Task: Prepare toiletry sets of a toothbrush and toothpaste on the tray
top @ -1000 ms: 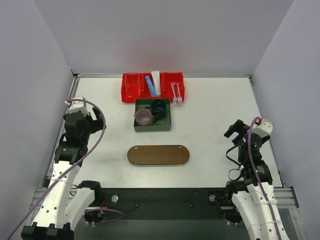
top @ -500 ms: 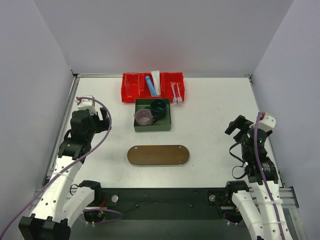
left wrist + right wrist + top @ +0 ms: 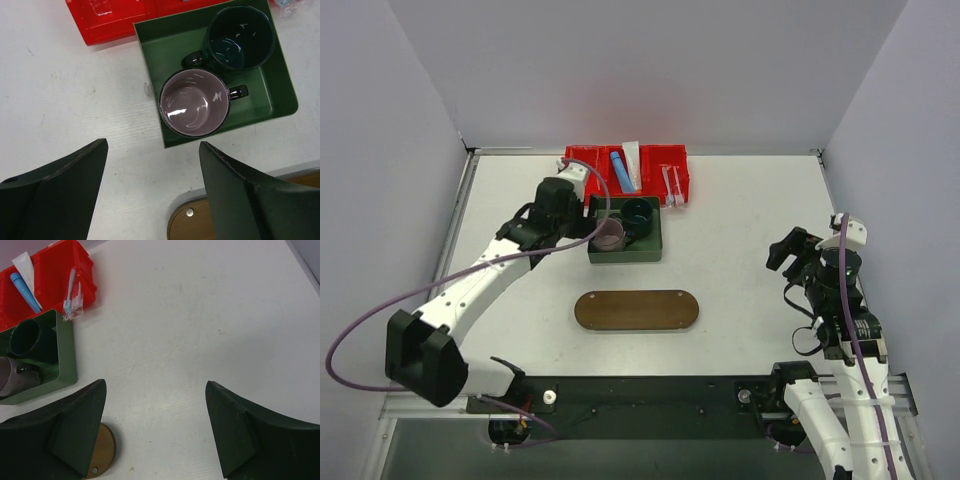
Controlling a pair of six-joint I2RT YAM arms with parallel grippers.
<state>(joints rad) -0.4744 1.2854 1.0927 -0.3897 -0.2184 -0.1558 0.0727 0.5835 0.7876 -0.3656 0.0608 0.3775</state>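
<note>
The blue tube (image 3: 619, 170) and the white tube (image 3: 631, 160) lie in the red divided bin (image 3: 582, 175) at the back, with two toothbrushes (image 3: 671, 185) in its right compartment. The brown oval tray (image 3: 636, 310) lies bare in the middle front. My left gripper (image 3: 572, 220) is open and empty, hovering at the left edge of the green box (image 3: 625, 257). In the left wrist view its open gripper (image 3: 152, 145) frames the table, with the tray's end (image 3: 200, 225) below. My right gripper (image 3: 786, 250) is open and empty over the right side. The right wrist view shows the blue tube (image 3: 26, 285) and the toothbrushes (image 3: 72, 295).
The green box holds a pink mug (image 3: 608, 235) and a dark green mug (image 3: 638, 212), side by side, also seen in the left wrist view as the pink mug (image 3: 194, 102) and the dark mug (image 3: 240, 37). Grey walls enclose the white table on three sides.
My left arm has swung from the left edge of the table up and to the right, to the green box. My right arm has shifted only slightly.
</note>
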